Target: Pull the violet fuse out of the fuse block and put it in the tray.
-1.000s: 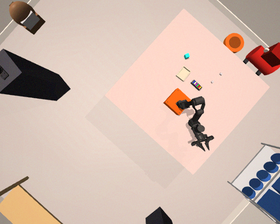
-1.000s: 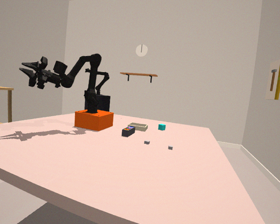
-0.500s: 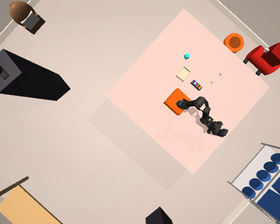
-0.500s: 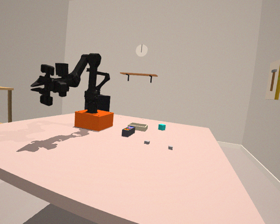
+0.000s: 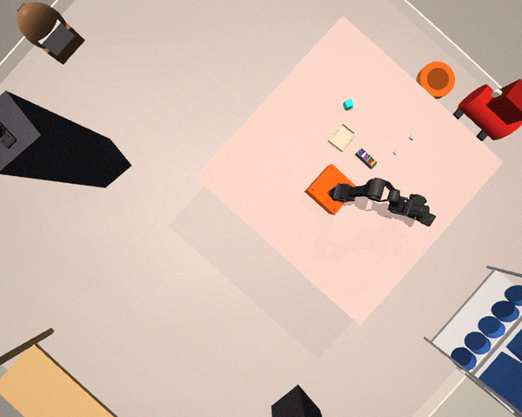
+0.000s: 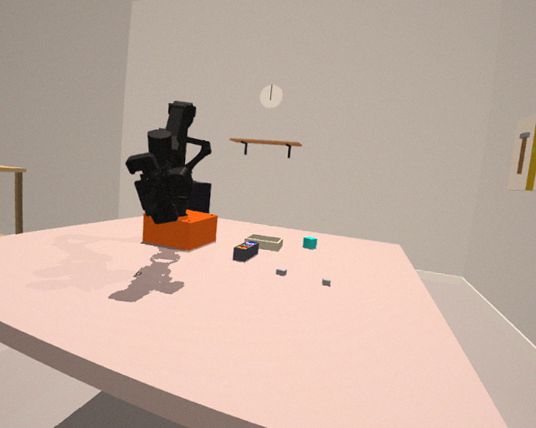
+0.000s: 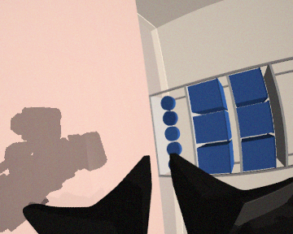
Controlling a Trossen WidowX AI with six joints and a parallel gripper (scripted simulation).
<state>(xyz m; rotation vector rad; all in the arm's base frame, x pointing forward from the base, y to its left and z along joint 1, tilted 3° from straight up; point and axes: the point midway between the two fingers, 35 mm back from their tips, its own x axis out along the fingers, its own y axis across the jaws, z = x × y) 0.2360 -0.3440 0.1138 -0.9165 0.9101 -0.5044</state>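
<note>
A: Now, item one, the gripper [image 5: 428, 220]?

B: Black fingers nearly pressed together, a thin gap between the tips, nothing pinched. It hangs above the pink table [image 6: 267, 324], well apart from the fuse block [image 5: 365, 158], off to one side of the orange base [image 5: 325, 190].

A: Item two, the violet fuse?

B: One of the coloured fuses seated in the fuse block; too small to pick out on its own. The block lies just beside the tray, between the tray and two small grey cubes [image 5: 396, 151].

A: Item three, the tray?

B: Beige, shallow, nothing showing inside. A teal cube [image 5: 347, 104] sits beyond it, away from the block.

A: Anything else near the block?

B: The arm's shadow [image 6: 149, 278] falls on the table, off to the base's side.
</note>
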